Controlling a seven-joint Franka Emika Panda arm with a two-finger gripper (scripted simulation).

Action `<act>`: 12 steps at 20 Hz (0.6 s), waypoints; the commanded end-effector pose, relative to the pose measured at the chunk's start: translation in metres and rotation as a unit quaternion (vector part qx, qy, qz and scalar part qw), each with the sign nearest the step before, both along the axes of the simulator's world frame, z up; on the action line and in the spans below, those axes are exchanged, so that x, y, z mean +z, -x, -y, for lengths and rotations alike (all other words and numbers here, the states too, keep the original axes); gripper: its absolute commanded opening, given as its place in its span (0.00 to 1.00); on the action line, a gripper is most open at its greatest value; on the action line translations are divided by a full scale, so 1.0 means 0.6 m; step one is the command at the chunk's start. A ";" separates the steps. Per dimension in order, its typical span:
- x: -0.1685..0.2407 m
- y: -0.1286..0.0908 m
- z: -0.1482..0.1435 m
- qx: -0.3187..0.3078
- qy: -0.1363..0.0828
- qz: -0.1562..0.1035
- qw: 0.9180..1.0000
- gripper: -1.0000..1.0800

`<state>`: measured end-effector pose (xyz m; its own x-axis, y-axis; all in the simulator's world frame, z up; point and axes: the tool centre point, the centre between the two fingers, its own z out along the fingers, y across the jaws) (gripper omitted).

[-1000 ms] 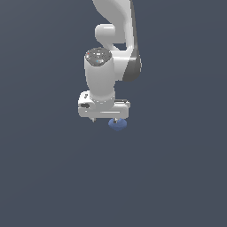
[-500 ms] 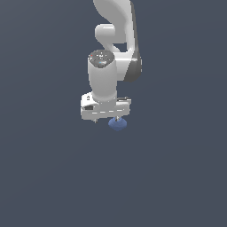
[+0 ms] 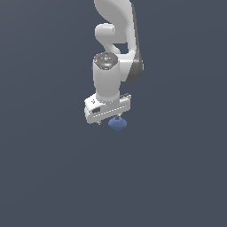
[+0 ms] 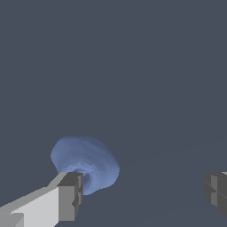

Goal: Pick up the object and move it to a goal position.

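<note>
Arm has turned a little over the last second; the pincer (image 3: 114, 119) now sits right on top of the blue lump (image 3: 118, 124) on the tabletop (image 3: 177, 177). Jaws are spread wide, one finger (image 4: 68, 196) hovering above the lump's edge (other well apart). Lump off-centre, so grasp not ready.

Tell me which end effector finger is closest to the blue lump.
The finger with the pale arm showing: its pad overlaps the blue lump. The other finger, just a dark tip, stands well apart.
</note>
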<state>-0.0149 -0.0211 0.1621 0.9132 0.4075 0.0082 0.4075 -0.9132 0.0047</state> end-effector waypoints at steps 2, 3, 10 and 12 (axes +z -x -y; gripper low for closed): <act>-0.006 0.007 -0.007 0.052 0.001 -0.001 0.999 0.96; -0.008 0.009 -0.009 0.067 0.001 -0.001 0.998 0.96; -0.021 0.024 -0.023 0.169 0.001 -0.002 0.986 0.96; -0.024 0.028 -0.027 0.198 0.002 -0.003 0.980 0.96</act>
